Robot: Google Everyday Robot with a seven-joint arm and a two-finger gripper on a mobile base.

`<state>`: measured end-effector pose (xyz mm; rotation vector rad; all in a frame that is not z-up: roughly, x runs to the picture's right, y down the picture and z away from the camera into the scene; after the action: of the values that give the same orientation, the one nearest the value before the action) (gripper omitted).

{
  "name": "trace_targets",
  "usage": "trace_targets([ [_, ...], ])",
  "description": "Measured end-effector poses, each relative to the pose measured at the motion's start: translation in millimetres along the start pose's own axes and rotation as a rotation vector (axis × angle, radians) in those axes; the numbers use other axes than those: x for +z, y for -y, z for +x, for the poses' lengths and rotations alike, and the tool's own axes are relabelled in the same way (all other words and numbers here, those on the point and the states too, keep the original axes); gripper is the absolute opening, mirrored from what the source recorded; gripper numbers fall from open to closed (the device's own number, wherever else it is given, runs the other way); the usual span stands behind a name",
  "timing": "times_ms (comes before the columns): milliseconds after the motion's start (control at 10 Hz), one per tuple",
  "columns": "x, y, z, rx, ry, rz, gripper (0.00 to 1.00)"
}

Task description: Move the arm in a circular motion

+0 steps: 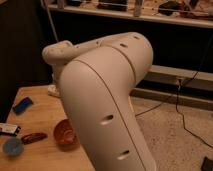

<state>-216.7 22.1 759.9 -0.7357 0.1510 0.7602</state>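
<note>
The arm (102,100) is thick, smooth and off-white, with small dark oval holes. It fills the middle of the camera view. Its big near segment rises from the bottom edge to a bent elbow at the upper right. A thinner segment runs left from there to a rounded joint (57,52) above the wooden table (37,107). The gripper is hidden behind the arm and out of view.
On the table lie a blue flat object (22,105), an orange-brown bowl (64,133), a small red-brown object (33,137), a blue round object (12,147), a dark packet (8,129) and a white item (53,90). Dark shelving stands behind. Cables lie on the speckled floor at right.
</note>
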Motion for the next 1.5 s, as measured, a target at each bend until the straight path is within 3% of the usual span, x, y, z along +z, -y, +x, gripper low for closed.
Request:
trace_targets([
  [400, 0.0, -0.9, -0.5, -0.001, 0.000, -0.001, 0.78],
  [1500, 2.0, -1.3, -0.3, -0.001, -0.003, -0.002, 0.80],
])
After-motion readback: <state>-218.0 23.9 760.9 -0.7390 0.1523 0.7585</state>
